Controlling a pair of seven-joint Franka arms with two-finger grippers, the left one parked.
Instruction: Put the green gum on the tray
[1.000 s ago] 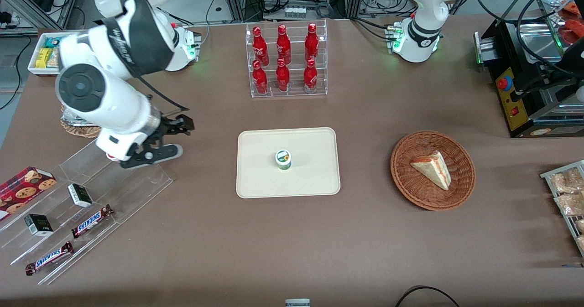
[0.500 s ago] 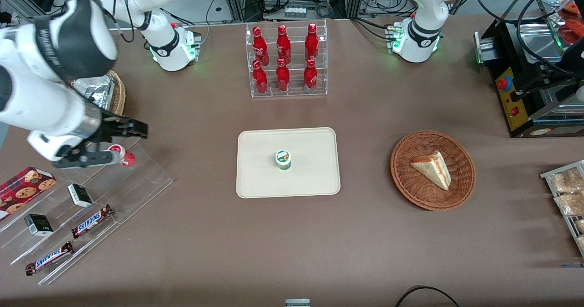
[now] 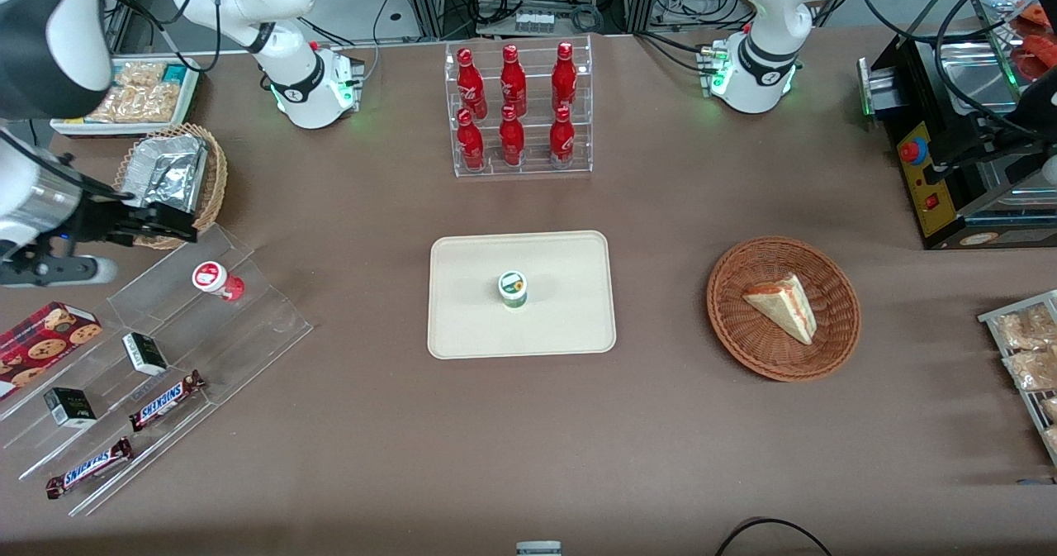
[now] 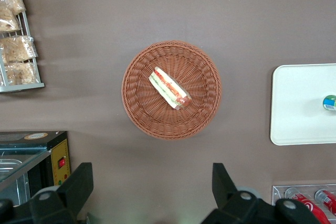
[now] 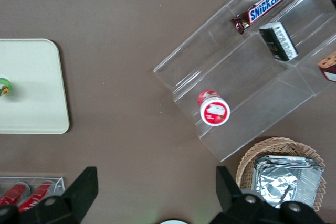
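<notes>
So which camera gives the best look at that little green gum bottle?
The front view: the green gum stands whole and upright on the tray. Both wrist views catch only a sliver. The gripper, open, is far off toward the working arm's end.

- The green gum (image 3: 513, 289) has a green body and a white lid with a green-orange mark; it stands on the cream-beige tray (image 3: 471, 325).
- The gripper (image 3: 74, 246) is black with a pale grey finger, on a white-and-black arm toward the working arm's end of the table.
- At about four o'clock of the gripper, the red gum bottle (image 3: 214, 279) has a white lid with a red mark.
- The stepped display stand (image 3: 256, 325) is clear.
- The Snickers bars (image 3: 165, 399) are brown with blue lettering on white.
- The cola bottles (image 3: 512, 102) are glossy red.
- The wicker basket (image 3: 838, 325) is reddish-brown, holding a white-and-red sandwich wedge (image 3: 783, 306).
- The tablecloth (image 3: 528, 449) is plain brown.
</notes>
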